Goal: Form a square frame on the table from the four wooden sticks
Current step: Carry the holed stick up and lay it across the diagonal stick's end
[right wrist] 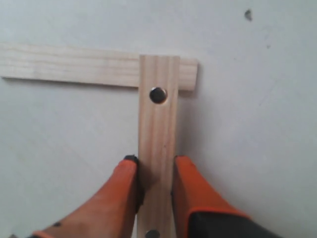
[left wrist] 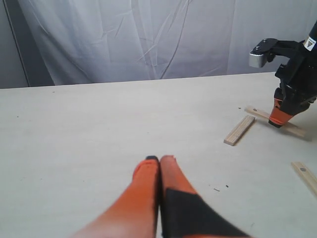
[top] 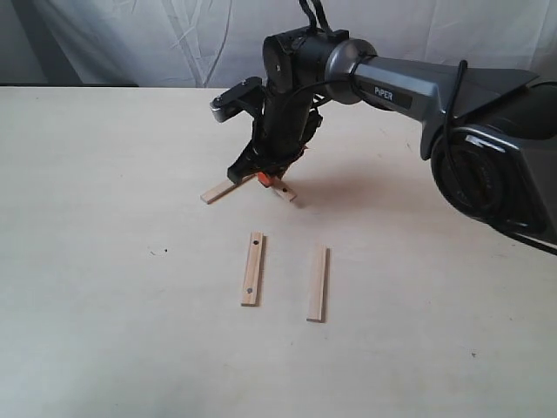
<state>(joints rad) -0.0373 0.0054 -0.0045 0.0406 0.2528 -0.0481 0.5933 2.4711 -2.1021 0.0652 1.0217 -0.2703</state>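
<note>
With the right gripper [right wrist: 154,163], grips a holed stick [right wrist: 158,124] by its two long edges, at a narrow opening just as wide as the strip. Presses the orange fingers [right wrist: 190,186] against the wood, one on each side. Lays the far end of this stick over the end of a plain stick [right wrist: 69,66], at a right angle, and so makes one corner, with the plain end sticking out a little past the crossing. Shows a dark hole [right wrist: 158,94] right at the overlap and another one back between the fingers. Cannot tell whether the held stick lies flat or is tilted; looks very low over the table [top: 104,226] in the exterior view.

With the left gripper [left wrist: 159,159], closes on itself only, fingertips pressed together over the table, well apart from the corner pair.

Nearer to the camera in the exterior view, finds two more strips lying flat, side by side, nearly parallel and not touching: second holed stick [top: 252,269] on the left, second plain stick [top: 318,284] on the right. Leaves a band of tabletop between these two and the corner pair. Behind the table, sees a wrinkled white cloth [top: 130,39].
</note>
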